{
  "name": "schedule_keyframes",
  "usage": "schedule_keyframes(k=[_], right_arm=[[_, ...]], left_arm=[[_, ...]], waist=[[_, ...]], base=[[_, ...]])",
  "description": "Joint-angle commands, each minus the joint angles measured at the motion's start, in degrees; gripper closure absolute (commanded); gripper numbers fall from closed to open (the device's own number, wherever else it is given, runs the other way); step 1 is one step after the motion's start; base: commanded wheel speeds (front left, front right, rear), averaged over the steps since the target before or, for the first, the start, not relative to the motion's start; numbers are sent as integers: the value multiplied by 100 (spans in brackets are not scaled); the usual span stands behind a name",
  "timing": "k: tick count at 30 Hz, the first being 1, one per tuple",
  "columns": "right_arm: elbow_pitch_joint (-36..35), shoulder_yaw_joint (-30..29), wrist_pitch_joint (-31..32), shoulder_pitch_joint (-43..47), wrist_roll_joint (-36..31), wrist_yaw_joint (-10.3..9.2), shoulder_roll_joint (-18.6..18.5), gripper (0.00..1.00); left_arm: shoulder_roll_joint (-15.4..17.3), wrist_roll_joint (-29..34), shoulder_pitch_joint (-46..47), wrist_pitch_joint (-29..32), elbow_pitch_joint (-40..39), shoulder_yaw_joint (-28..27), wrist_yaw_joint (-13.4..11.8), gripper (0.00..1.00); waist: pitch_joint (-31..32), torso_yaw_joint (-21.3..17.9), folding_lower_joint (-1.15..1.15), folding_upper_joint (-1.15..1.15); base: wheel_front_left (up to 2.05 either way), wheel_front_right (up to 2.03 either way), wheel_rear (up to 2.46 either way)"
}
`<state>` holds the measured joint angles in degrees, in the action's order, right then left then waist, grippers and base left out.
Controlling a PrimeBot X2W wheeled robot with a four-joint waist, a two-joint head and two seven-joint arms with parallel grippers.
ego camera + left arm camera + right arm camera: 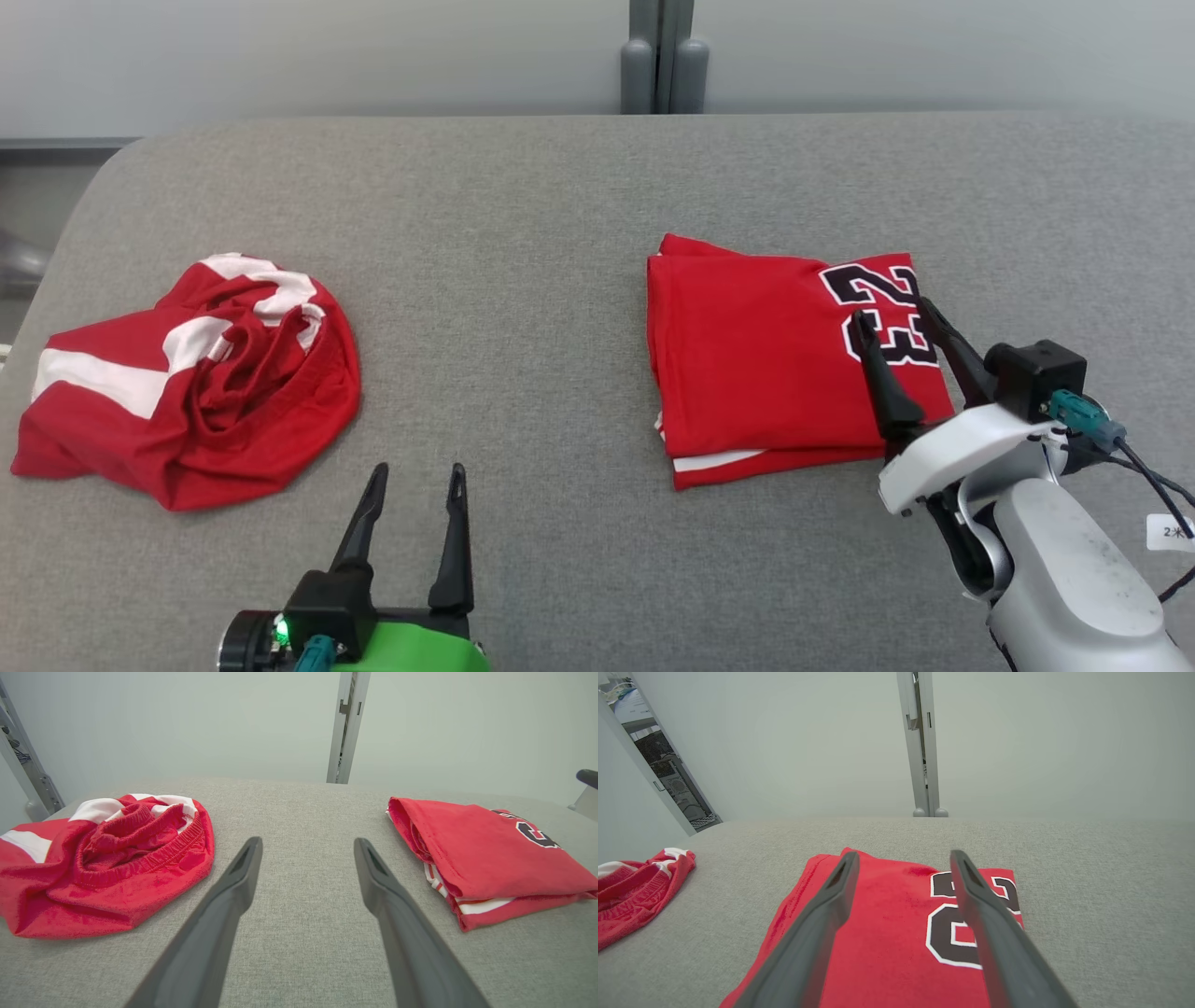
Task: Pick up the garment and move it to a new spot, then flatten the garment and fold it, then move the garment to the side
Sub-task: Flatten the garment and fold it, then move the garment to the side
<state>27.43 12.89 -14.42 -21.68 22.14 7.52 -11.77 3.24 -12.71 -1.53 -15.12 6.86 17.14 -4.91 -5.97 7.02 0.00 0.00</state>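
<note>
The grey bench [560, 233] carries two red garments well apart. On the robot's left is a crumpled garment [187, 383] with white bands, bunched into a heap. On its right is a folded jersey [756, 355], squared into a neat stack with its dark number facing up. The fold looks finished, so the step in hand is probably moving that jersey to the side. That calls for a grip across the whole stack at one edge, so the layers do not slide apart. The right end effector [889, 313] hangs over the jersey's number with its fingers parted and nothing between them; whether the tips touch the cloth I cannot tell. The left end effector [417, 469] is spread wide over bare bench, empty, between the two garments.
</note>
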Motion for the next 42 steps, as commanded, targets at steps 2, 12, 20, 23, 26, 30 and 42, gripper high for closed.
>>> schedule_keyframes(k=[2,12,20,23,26,30,42], right_arm=[[71,-93,-78,205,-208,-8,-61,0],[-982,-173,-76,1085,-353,-7,72,0],[-1624,-399,-77,1806,-603,-7,314,0],[-1726,-424,-77,1996,-712,-7,376,0],[-1794,-464,-77,2123,-767,-7,451,0],[-1829,-442,-77,2230,-829,-7,492,0],[-1820,-373,-77,2239,-845,-7,499,0]], left_arm=[[48,53,-143,-2,-53,-178,-50,0],[57,134,-468,-2,-201,-717,150,0],[3,426,-753,-2,-408,-897,274,0],[-16,482,-875,-2,-396,-915,321,0],[-19,585,-940,-2,-344,-911,352,0],[-27,675,-1035,-2,-269,-952,380,0],[-32,692,-1047,-2,-150,-927,312,0]], waist=[[345,-387,0,0],[607,-750,0,0],[863,-834,0,0],[934,-861,0,0],[975,-881,0,0],[1014,-914,0,0],[1033,-930,0,0]], base=[[0,0,0],[0,0,0],[0,0,0],[0,0,0],[0,0,0],[0,0,0],[0,0,0]])
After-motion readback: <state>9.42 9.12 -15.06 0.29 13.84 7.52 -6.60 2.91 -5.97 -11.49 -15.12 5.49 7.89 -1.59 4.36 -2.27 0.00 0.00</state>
